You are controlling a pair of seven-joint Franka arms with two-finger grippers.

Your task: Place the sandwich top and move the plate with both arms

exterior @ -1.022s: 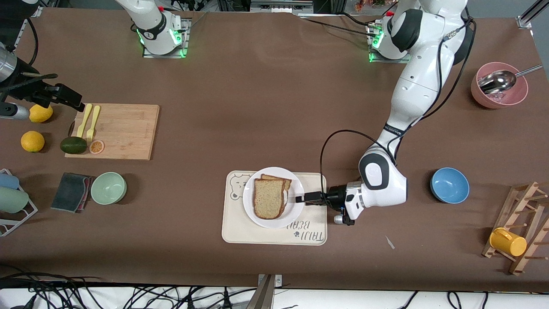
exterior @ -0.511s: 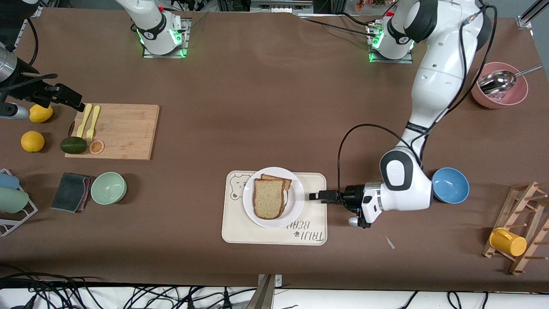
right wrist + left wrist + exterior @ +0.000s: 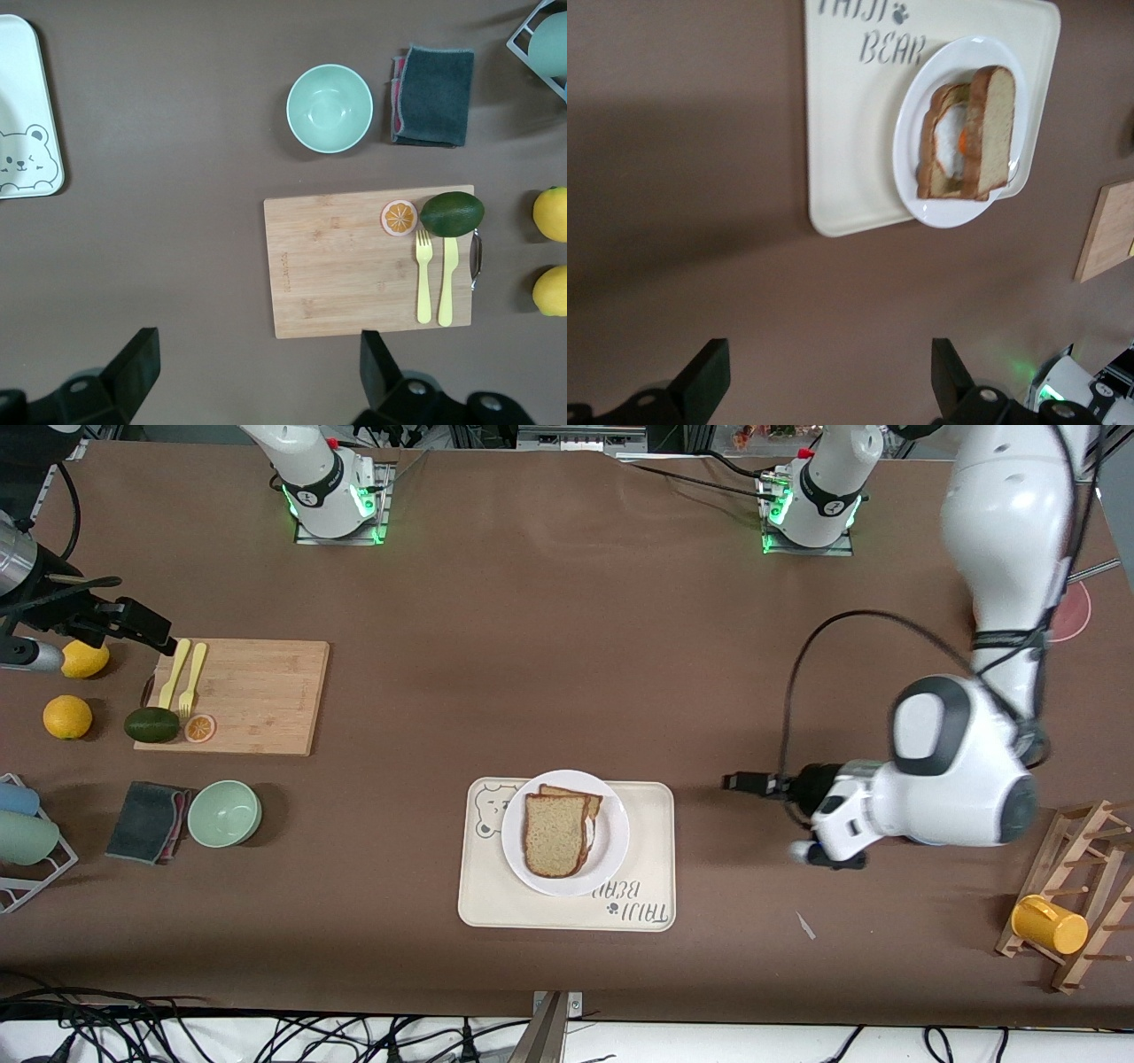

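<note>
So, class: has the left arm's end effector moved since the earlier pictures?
Yes. The left end effector, open, has drawn back from the plate and off the bear tray, toward the left arm's end of the table.

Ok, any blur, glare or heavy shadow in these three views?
Front view: the left arm is smeared by motion, the plate is crisp, and green base lights glow at the top. Left wrist view: soft overall, a broad shadow on the table. Right wrist view: sharp and evenly lit, the cutting board grain clear.
</note>
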